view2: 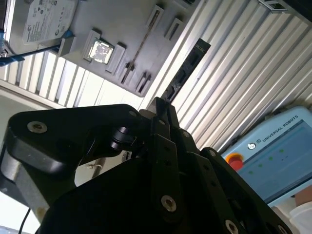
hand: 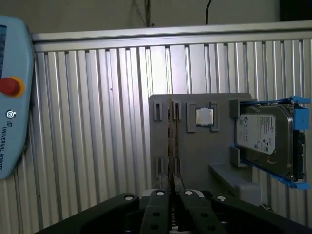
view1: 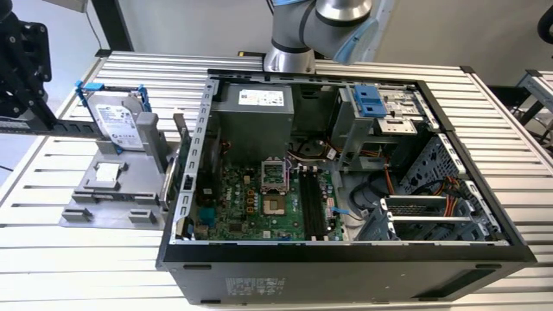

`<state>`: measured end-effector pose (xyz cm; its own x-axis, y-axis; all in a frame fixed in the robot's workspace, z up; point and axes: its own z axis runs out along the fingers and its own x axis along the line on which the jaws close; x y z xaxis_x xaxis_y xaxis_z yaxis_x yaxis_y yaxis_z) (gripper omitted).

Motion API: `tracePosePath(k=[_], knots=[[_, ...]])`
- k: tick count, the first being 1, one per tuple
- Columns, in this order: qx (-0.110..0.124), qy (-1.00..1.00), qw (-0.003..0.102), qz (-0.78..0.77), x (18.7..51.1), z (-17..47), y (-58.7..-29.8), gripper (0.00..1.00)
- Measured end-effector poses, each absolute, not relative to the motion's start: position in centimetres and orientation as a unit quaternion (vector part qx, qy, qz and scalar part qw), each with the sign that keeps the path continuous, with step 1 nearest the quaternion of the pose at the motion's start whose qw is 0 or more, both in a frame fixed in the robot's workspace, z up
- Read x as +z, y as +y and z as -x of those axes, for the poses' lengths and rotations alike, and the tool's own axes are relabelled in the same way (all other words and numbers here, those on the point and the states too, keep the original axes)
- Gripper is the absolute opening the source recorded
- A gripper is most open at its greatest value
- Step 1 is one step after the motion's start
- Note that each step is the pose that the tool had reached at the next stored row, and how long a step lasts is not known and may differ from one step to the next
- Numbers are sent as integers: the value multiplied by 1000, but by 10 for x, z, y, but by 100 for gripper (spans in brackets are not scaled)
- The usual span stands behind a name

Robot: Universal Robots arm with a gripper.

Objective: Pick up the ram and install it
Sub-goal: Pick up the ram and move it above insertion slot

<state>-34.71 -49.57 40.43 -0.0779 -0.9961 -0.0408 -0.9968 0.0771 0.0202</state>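
My gripper point(hand: 171, 196) is shut on the ram point(hand: 170, 146), which shows edge-on as a thin line running out from between the black fingers. In the second wrist view the ram point(view2: 187, 68) is a dark stick with black chips sticking out past the gripper point(view2: 161, 105). Far below lies the grey holder point(hand: 195, 156), and the gripper is lined up over its row of clips. The open computer case point(view1: 346, 253) holds the green motherboard point(view1: 250, 207) with long black memory slots point(view1: 311, 204). In the exterior view the arm point(view1: 302, 32) rises behind the case.
A silver hard drive in a blue frame point(view1: 116, 126) point(hand: 265, 136) stands on the grey holder point(view1: 103, 194), next to a small square chip point(hand: 204, 117). A pale blue teach pendant point(hand: 12, 97) point(view2: 273, 161) hangs beside the ribbed metal table point(view1: 519, 194).
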Motion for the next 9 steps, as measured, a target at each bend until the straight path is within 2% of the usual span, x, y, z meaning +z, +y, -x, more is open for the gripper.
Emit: tracePosePath(k=[9], knots=[[21,734,8,679,404,336,-496,0]])
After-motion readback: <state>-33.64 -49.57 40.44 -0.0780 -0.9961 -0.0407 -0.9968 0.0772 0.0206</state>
